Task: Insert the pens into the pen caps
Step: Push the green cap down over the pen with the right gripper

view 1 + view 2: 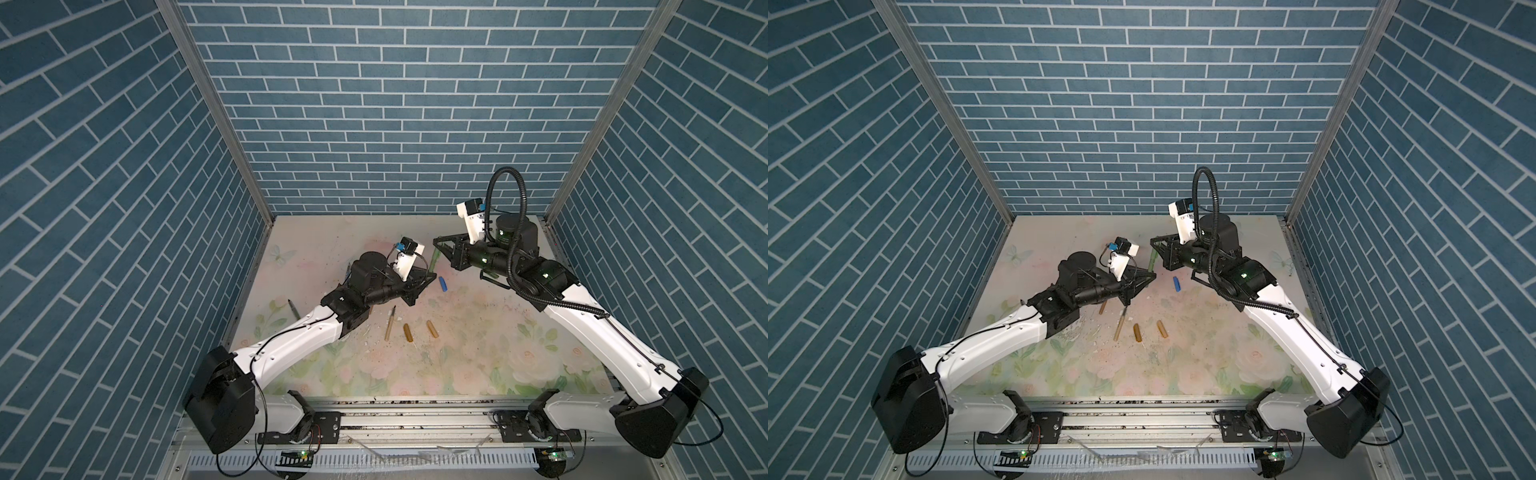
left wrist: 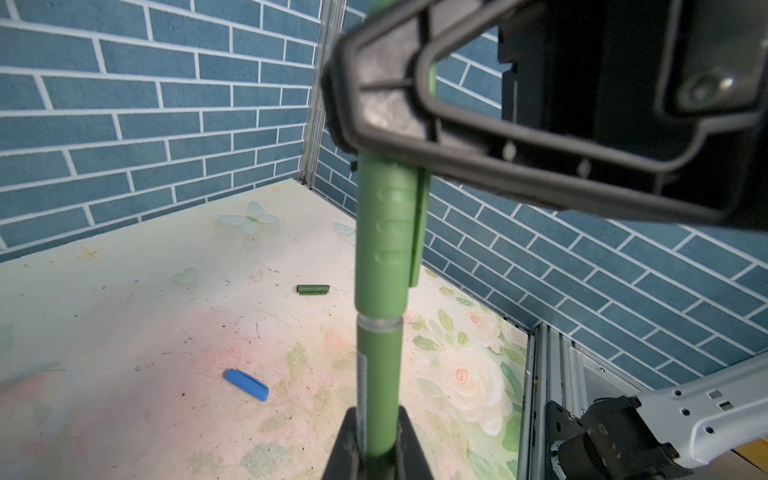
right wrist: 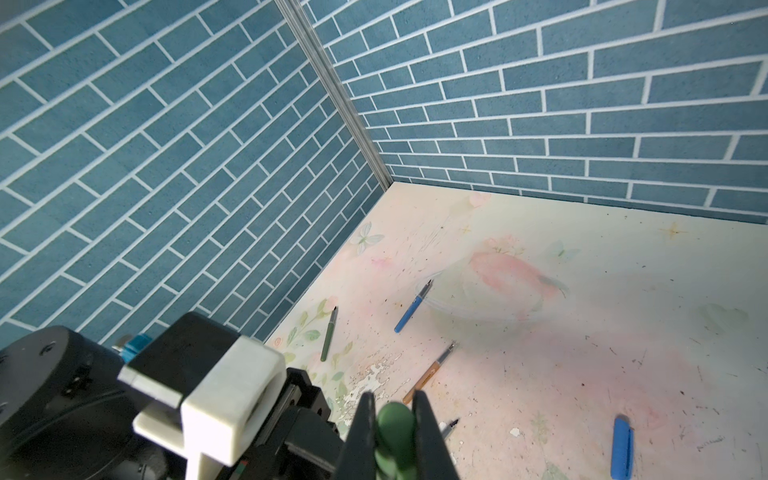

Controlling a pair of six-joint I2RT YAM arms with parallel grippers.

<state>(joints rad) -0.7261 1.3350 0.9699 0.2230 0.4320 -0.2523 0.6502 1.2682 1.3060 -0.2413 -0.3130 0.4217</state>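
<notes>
A green pen [image 2: 380,374] stands upright above the mat, its lower end pinched in my shut left gripper [image 2: 376,440]. Its upper end sits inside a green pen cap [image 2: 386,232], and my right gripper [image 3: 394,405] is shut on that cap [image 3: 395,419]. In both top views the two grippers [image 1: 434,277] [image 1: 436,242] meet at mid-table with the green pen [image 1: 435,259] [image 1: 1152,259] between them. Loose on the mat lie a blue pen cap [image 1: 444,284] [image 2: 247,384], two amber caps [image 1: 408,333] [image 1: 432,328], another green cap [image 2: 313,289] and a golden-brown pen [image 1: 390,324].
A blue pen [image 3: 411,309] and a second green pen [image 3: 328,336] [image 1: 293,308] lie towards the left wall. Another golden-brown pen [image 1: 1102,306] is partly under my left arm. Blue brick walls close three sides; a metal rail [image 1: 415,415] runs along the front.
</notes>
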